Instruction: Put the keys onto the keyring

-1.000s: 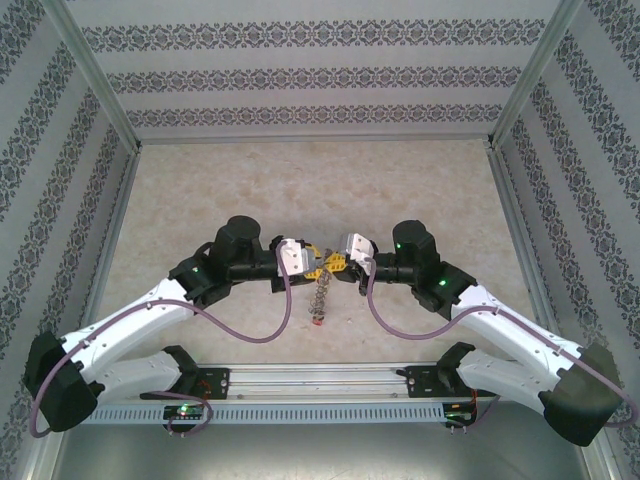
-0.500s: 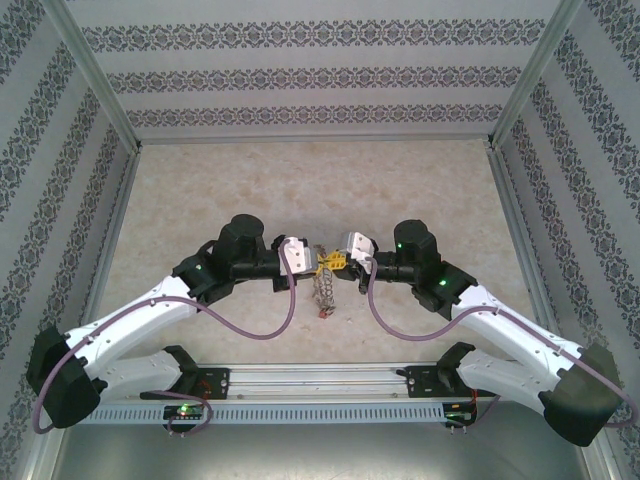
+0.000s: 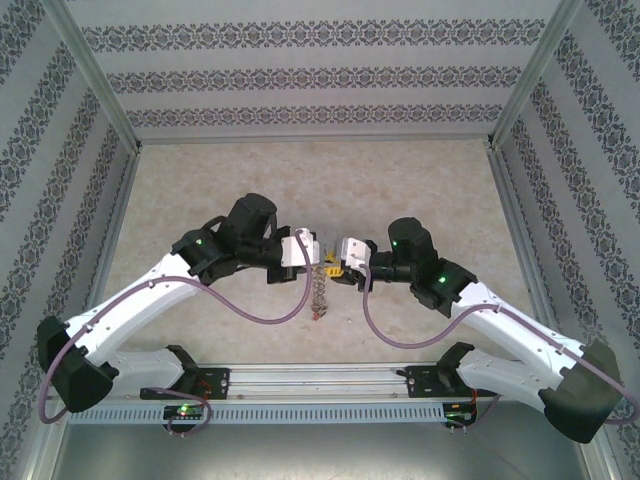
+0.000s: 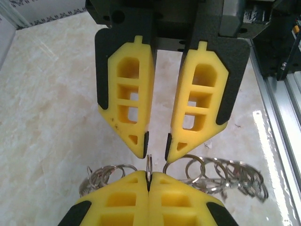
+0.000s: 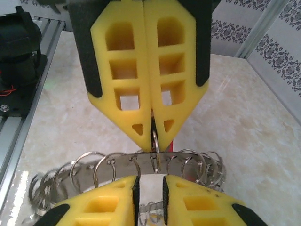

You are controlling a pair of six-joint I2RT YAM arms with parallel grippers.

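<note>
My left gripper (image 4: 149, 175) is shut on the edge of a thin silver keyring (image 4: 149, 162), which stands upright between its yellow fingertips. Facing it tip to tip, my right gripper (image 5: 149, 188) is open by a narrow gap and holds nothing. The held keyring (image 5: 155, 141) is threaded through a curved metal band (image 5: 141, 162) that carries several more rings. Seen from above, both grippers (image 3: 316, 258) (image 3: 336, 268) meet at the table's middle. Below them hangs a silver bunch (image 3: 319, 290) ending in a red tag (image 3: 318, 315). I cannot make out single keys in it.
The marble-patterned table (image 3: 200, 190) is bare round the arms. Patterned walls close it in at the back and both sides. An aluminium rail (image 3: 320, 380) with both arm bases runs along the near edge.
My left gripper has shut on the keyring and my right gripper has opened its jaws off it. The left gripper has turned a little and the bunch hangs in about the same place.
</note>
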